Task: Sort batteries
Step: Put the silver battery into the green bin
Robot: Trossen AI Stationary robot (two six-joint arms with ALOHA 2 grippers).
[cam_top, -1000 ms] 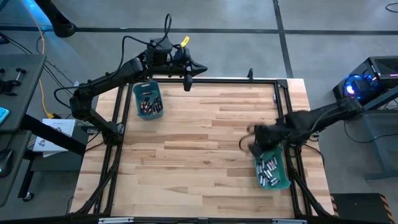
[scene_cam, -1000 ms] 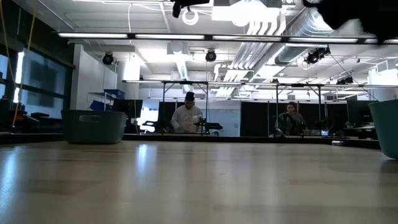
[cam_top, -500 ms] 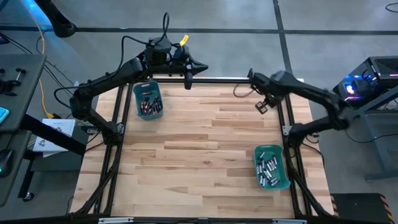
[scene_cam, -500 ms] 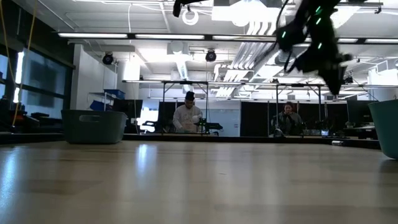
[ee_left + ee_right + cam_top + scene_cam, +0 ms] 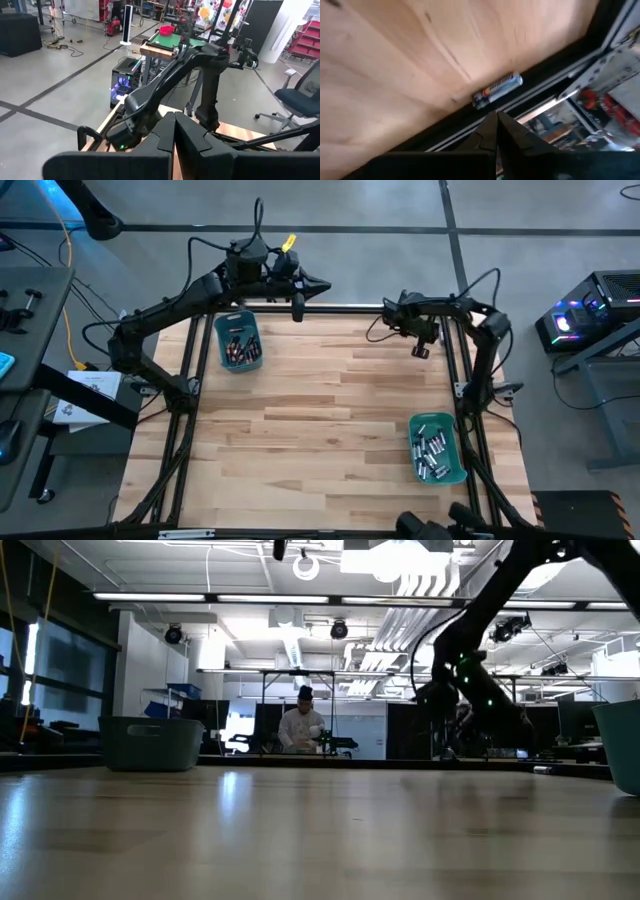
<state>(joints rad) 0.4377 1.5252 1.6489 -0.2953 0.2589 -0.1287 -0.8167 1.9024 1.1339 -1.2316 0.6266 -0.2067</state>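
Note:
A silvery-blue battery (image 5: 497,90) with orange marks lies on the wood against the table's black rail. My right gripper (image 5: 496,119) is shut and points down at the rail just short of it, touching nothing. In the high view my right gripper (image 5: 420,350) is at the table's far right corner. Dark batteries fill the teal bin (image 5: 238,340) at the far left. Silvery batteries fill the teal bin (image 5: 437,448) at the near right. My left gripper (image 5: 326,284) is shut and hovers high over the far edge, pointing right.
A black frame rail (image 5: 455,370) runs around the table. The wide wooden middle (image 5: 330,410) holds nothing. Beyond the far edge, people sit at benches (image 5: 303,728) in the room. A computer (image 5: 590,310) and a desk (image 5: 30,310) stand beside the table.
My right gripper has swung fast from over the near-right bin to the table's far right corner. There it has sunk and tipped downward while the arm folded in. Both bins have stayed in place.

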